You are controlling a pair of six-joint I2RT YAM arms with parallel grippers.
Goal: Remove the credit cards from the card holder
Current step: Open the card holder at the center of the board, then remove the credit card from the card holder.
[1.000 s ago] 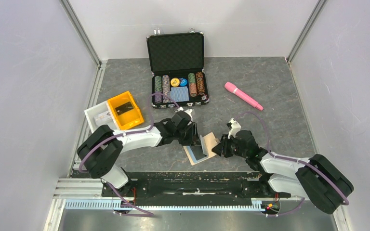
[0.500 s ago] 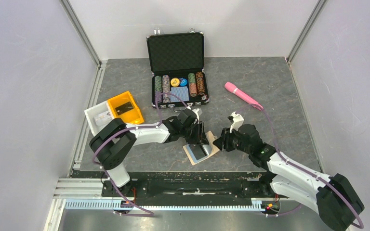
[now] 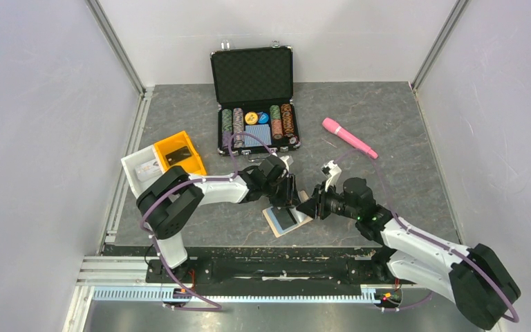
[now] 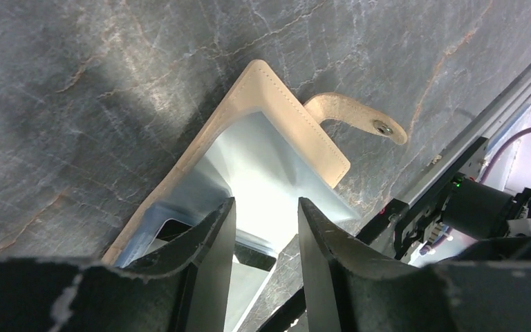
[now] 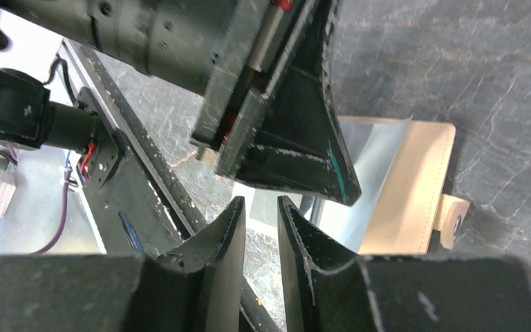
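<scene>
The tan card holder (image 3: 276, 223) lies open on the grey table between the two arms, blue-grey panels up. In the left wrist view the card holder (image 4: 266, 86) shows its tab (image 4: 359, 117) and a dark card edge (image 4: 180, 232) in a pocket. My left gripper (image 3: 287, 200) points down onto the inner panel; its jaws (image 4: 266, 204) stand open with only the bright panel between them. My right gripper (image 3: 309, 207) sits close at the holder's right edge. The right jaws (image 5: 261, 200) are narrowly open and hold nothing, just below the left finger (image 5: 297, 152), with the holder (image 5: 408, 194) beyond.
An open black poker-chip case (image 3: 254, 97) stands at the back centre. A pink pen-like tube (image 3: 349, 137) lies to the back right. A yellow bin (image 3: 178, 158) and a white tray (image 3: 138, 169) sit at the left. The metal rail (image 3: 269, 266) runs along the front edge.
The holder's right flap, raised a second ago, now lies lower. My right gripper rose beside the holder; the left gripper shifted slightly right over it.
</scene>
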